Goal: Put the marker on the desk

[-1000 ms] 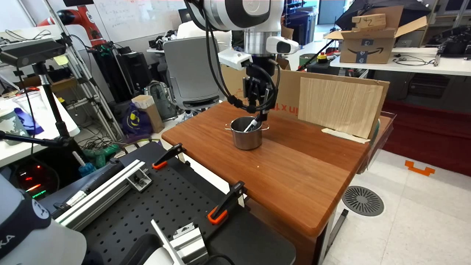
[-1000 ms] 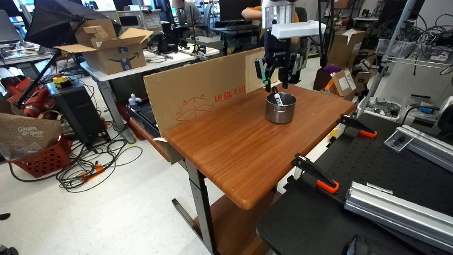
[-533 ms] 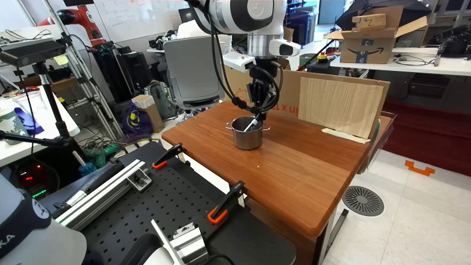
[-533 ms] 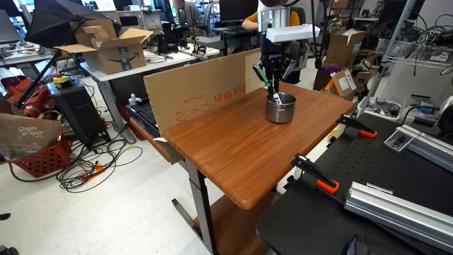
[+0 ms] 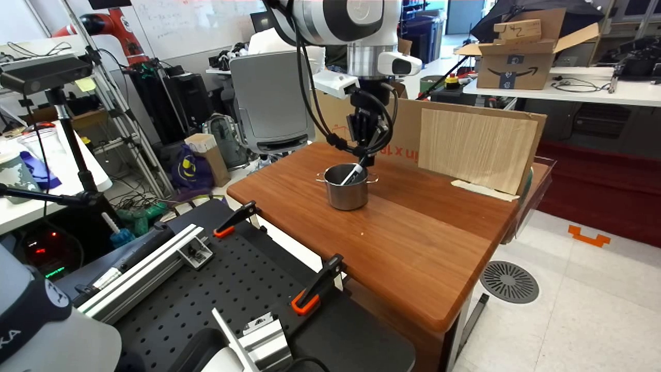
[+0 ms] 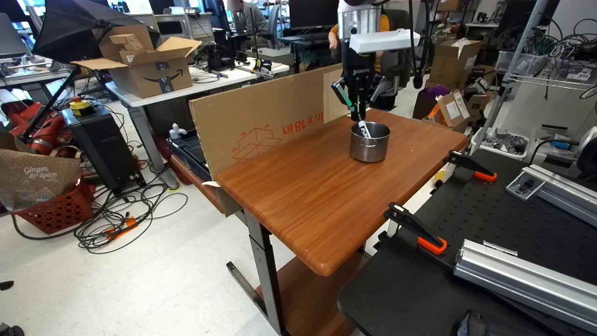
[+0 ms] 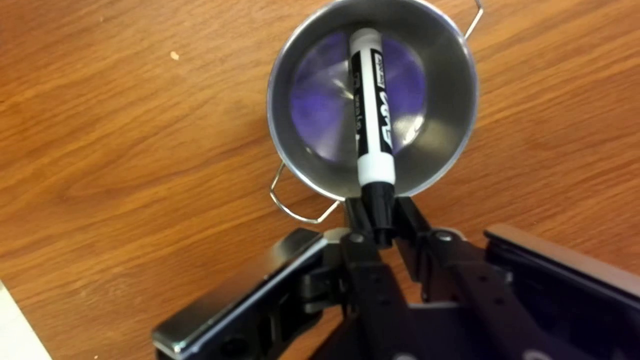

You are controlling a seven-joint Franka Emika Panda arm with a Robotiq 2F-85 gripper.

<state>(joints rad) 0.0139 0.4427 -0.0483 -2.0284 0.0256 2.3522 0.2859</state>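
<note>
marker (image 7: 371, 107) slants into the pot (image 6: 368, 150), its cap (image 7: 378, 195) pinched narrowly by the tool (image 7: 380, 210); better lift it straight, fully out, then lay softly on the table (image 6: 303, 186).

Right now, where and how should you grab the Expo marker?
Probably by the black cap, from above: the Expo marker slants up out of the metal pot, cap end above the rim, where the gripper pinches it.

Arm (image 5: 356, 26) partly beyond top edge
</note>
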